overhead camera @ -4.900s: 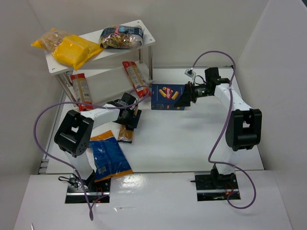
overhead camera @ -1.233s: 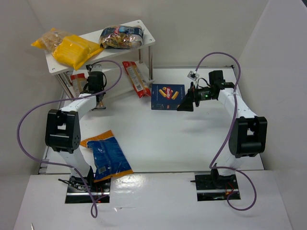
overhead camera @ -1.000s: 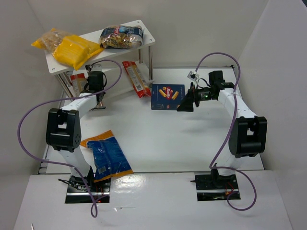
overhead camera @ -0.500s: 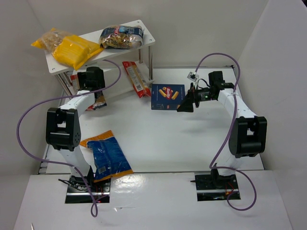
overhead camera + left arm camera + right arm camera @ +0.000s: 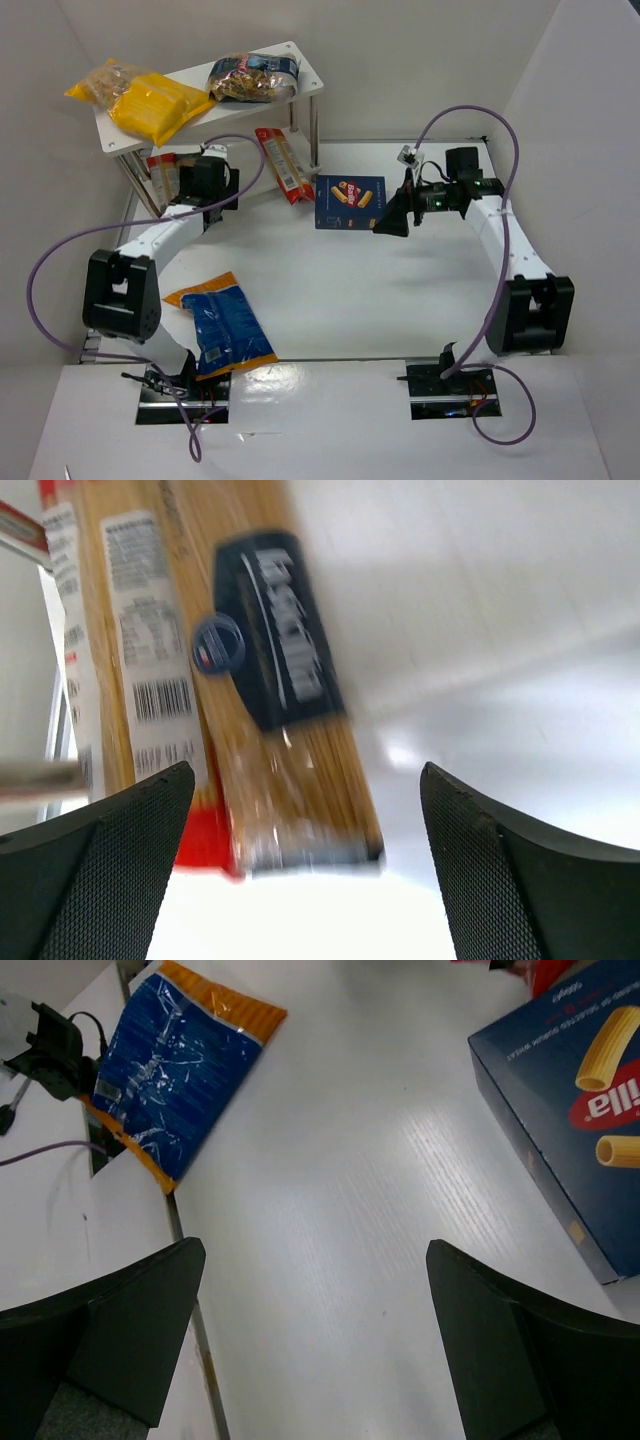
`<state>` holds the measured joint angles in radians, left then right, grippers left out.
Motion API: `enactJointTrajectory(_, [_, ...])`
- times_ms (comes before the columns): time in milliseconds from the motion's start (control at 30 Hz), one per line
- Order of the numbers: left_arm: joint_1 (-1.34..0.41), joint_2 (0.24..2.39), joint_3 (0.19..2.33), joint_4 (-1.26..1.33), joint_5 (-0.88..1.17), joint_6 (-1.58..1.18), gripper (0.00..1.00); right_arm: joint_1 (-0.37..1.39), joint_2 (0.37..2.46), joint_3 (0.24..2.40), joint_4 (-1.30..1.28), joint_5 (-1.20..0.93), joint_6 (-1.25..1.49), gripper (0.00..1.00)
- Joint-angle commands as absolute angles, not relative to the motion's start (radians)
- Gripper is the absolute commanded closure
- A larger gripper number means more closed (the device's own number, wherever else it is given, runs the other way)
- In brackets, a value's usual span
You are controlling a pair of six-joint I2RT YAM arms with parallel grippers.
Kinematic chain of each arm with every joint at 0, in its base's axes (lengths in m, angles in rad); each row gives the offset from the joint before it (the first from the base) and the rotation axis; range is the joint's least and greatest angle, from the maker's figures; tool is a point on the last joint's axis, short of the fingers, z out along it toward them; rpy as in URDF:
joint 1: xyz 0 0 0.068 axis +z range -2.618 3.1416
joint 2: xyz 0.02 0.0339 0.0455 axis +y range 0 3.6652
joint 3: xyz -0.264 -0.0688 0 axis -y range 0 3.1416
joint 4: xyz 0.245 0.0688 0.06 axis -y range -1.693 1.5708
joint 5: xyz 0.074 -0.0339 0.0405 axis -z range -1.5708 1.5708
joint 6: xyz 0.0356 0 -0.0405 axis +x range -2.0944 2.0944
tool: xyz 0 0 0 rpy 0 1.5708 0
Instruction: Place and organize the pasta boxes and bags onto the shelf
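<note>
The dark-blue pasta box point(image 5: 349, 201) lies flat on the bench point(image 5: 400, 290), just in front of the right posts of the shelf point(image 5: 305, 62), and nothing holds it. The spaghetti pack point(image 5: 285, 680) lies side by side with a red-and-white pack point(image 5: 120, 680), a little blurred in the left wrist view; I cannot tell if they rest on the lower board or on the bench. A second red-and-white pack point(image 5: 283, 165) lies slanted at the lower tier, its near end close to the box. The yellow bags point(image 5: 150, 103) sit on the top board. The blue bag point(image 5: 222, 325) lies on the bench near the left arm base. The left fingers point(image 5: 207, 180) are spread wide over the spaghetti pack and hold nothing. The right fingers point(image 5: 392, 222), just right of the box, are also wide apart and empty
</note>
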<state>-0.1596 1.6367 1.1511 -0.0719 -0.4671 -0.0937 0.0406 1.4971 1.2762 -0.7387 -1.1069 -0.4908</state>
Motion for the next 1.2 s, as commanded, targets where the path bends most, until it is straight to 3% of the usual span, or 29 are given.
enactJointTrajectory(0, [-0.188,1.51,1.094,-0.152,-0.402,-0.035,0.01,0.043,1.378,1.252,-0.699,-1.062,-0.448,0.0])
enactJointTrajectory(267, [-0.322,1.315,1.039,-0.46,-0.163,0.093,0.01,0.043,1.273,1.209,-0.699,-0.925,-0.396,0.0])
enactJointTrajectory(500, [-0.356,1.057,1.019,-0.617,0.07,0.098,0.01,0.043,1.169,1.137,-0.715,-0.623,-0.296,0.0])
enactJointTrajectory(733, [-0.198,0.732,0.925,-0.545,0.077,0.049,0.0,-0.103,1.026,1.022,-0.703,-0.5,-0.218,0.0])
enactJointTrajectory(900, [-0.062,0.727,0.913,-0.532,-0.02,-0.003,0.0,-0.16,0.933,0.956,-0.624,-0.442,-0.183,0.0])
enactJointTrajectory(1167, [0.129,0.684,0.913,-0.541,-0.006,-0.003,0.0,-0.282,0.71,0.862,-0.537,-0.367,-0.173,0.0])
